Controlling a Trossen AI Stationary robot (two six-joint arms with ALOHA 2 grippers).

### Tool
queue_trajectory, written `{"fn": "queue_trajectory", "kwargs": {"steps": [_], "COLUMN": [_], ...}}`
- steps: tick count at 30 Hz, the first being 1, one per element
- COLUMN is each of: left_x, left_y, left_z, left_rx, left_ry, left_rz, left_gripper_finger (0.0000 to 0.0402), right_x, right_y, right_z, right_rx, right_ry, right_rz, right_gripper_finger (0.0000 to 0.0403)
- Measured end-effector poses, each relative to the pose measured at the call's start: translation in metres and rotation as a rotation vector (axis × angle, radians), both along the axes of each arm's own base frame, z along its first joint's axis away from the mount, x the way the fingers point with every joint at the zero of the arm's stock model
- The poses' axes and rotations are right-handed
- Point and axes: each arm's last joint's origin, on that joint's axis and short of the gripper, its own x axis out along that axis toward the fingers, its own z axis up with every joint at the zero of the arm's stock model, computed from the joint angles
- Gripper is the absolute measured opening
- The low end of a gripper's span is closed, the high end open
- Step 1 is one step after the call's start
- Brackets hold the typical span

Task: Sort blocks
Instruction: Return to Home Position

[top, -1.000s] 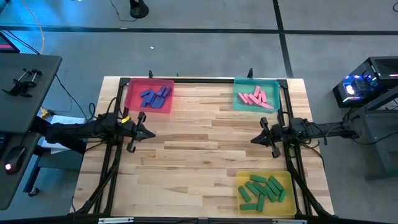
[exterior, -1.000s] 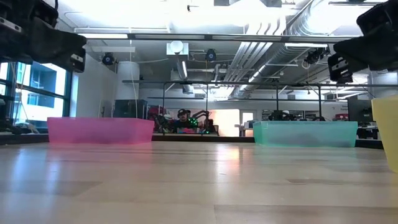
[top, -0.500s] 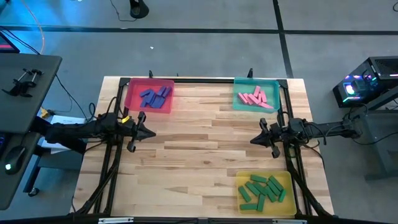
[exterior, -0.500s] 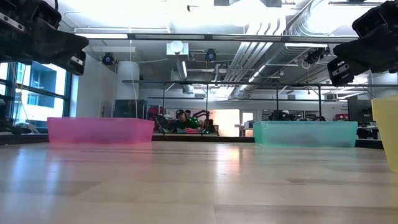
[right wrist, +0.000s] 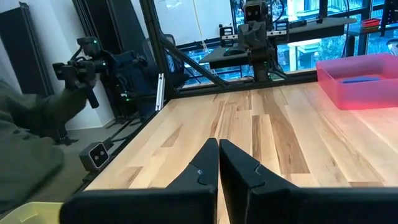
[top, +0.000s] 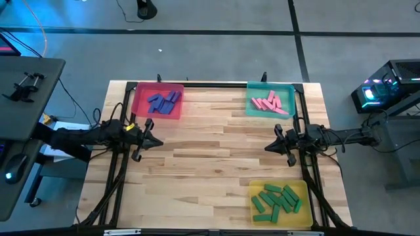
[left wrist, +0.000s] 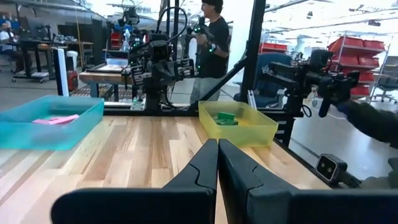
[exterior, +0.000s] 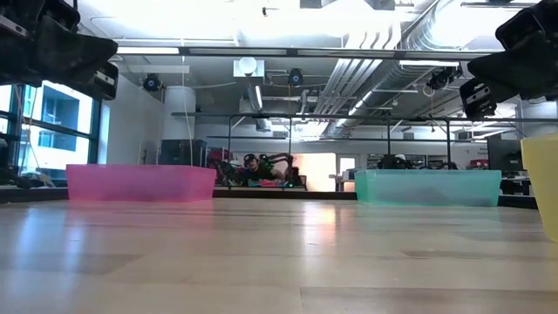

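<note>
Left gripper [top: 156, 140], right gripper [top: 268, 147] both pinched closed, empty, tips facing each other. Green blocks [top: 275, 200] in yellow tray [top: 304, 189]: long axes all mixed. Pink blocks [top: 270, 103], blue blocks [top: 163, 100] mostly diagonal.

Premises: a robotics laboratory in an open industrial hall. The wooden table [top: 216, 151] stands on a bare concrete floor [top: 216, 52]. Beyond the table are further robot rigs [left wrist: 155, 62], a standing person [left wrist: 211, 37] and red storage bins [left wrist: 364, 46]. Above the table run exposed ceiling ducts [exterior: 384, 35]. Beside the table sits a lit computer tower [top: 386, 88].
</note>
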Motion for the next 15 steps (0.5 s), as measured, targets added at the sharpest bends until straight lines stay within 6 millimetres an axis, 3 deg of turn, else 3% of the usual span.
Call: {"fn": "queue_trajectory", "kwargs": {"steps": [5,9,15], "left_x": [0.0001,0.0001,0.0001], "left_y": [0.0,0.0,0.0], "left_z": [-0.0012,-0.0011,-0.0011], "left_rx": [0.0,0.0,0.0], "left_ry": [0.012,0.01,0.01], "left_rz": [0.0,0.0,-0.001], "left_gripper_finger": [0.0,0.0,0.0], "right_x": [0.0,0.0004,0.0007], "right_y": [0.0,-0.0019,-0.004], "right_z": [0.0,0.0,-0.0012], "right_rx": [-0.02,-0.22,-0.345], "right_ry": [-0.005,-0.047,-0.048], "right_rz": [0.0,-0.062,-0.127], "right_gripper_finger": [0.0,0.0,0.0]}}
